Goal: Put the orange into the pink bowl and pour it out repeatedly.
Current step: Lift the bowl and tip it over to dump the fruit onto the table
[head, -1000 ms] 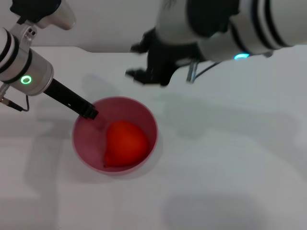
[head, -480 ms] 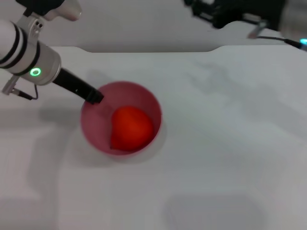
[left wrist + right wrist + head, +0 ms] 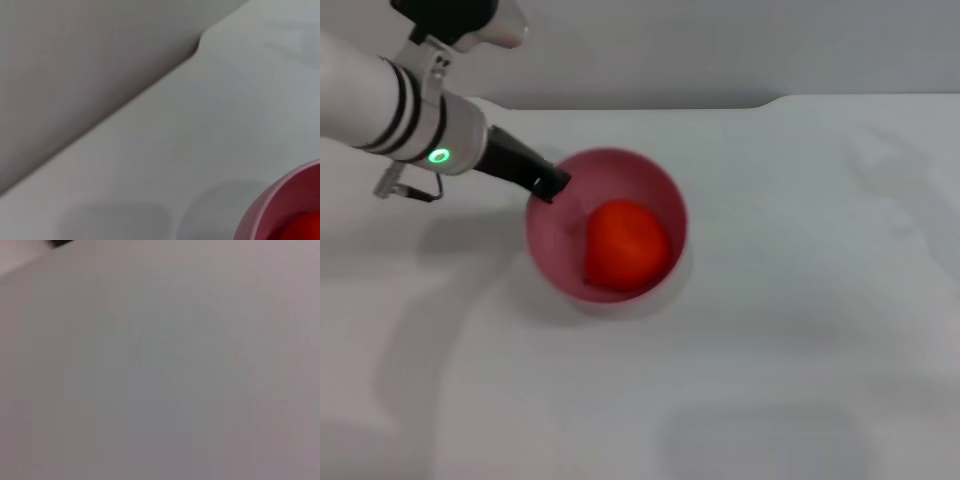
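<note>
1. The left gripper holds the pink bowl (image 3: 552, 262) above the white table, upright, mouth facing up; being round, it has no long axis.
2. The left gripper (image 3: 552, 185) reaches in from the bowl's far-left side, its black tip clamped on the rim.
3. The orange (image 3: 626, 246) lies inside the bowl, just beyond the gripper tip, toward the opposite wall.

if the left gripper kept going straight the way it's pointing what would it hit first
The left gripper sits at the pink bowl's far-left rim, pointing across and down into it. Going straight on, it would most likely meet the orange inside the bowl first, though depth is hard to judge.
</note>
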Motion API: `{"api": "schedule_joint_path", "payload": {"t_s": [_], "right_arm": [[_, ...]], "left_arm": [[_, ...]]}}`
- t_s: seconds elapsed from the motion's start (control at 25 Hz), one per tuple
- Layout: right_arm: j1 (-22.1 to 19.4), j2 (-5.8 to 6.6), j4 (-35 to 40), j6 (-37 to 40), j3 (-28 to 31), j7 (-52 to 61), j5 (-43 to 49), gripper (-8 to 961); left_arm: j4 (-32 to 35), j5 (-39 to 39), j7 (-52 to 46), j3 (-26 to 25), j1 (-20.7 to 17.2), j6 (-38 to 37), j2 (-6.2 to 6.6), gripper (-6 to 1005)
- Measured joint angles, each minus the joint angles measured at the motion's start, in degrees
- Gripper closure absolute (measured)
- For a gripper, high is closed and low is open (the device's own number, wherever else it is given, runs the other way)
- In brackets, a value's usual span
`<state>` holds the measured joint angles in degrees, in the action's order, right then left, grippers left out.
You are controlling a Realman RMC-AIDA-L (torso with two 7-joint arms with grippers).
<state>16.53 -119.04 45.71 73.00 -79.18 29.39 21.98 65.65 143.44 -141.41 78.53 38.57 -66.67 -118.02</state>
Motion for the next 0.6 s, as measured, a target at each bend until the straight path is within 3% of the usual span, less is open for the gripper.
{"api": "schedule_joint_path", "payload": {"t_s": [0.24, 0.6], "right_arm": [[1.1, 0.05, -11.8, 6.7, 0.1, -6.4, -16.3, 485], [1.9, 0.11, -18.0, 7.7, 1.1, -6.3, -22.0, 485]], "left_arm": [[3.1, -0.3, -0.4, 9.3, -3.3, 12.2, 0.00, 958], [6.9, 4.5, 0.1, 18.2, -10.5, 28.6, 0.00, 959]]}}
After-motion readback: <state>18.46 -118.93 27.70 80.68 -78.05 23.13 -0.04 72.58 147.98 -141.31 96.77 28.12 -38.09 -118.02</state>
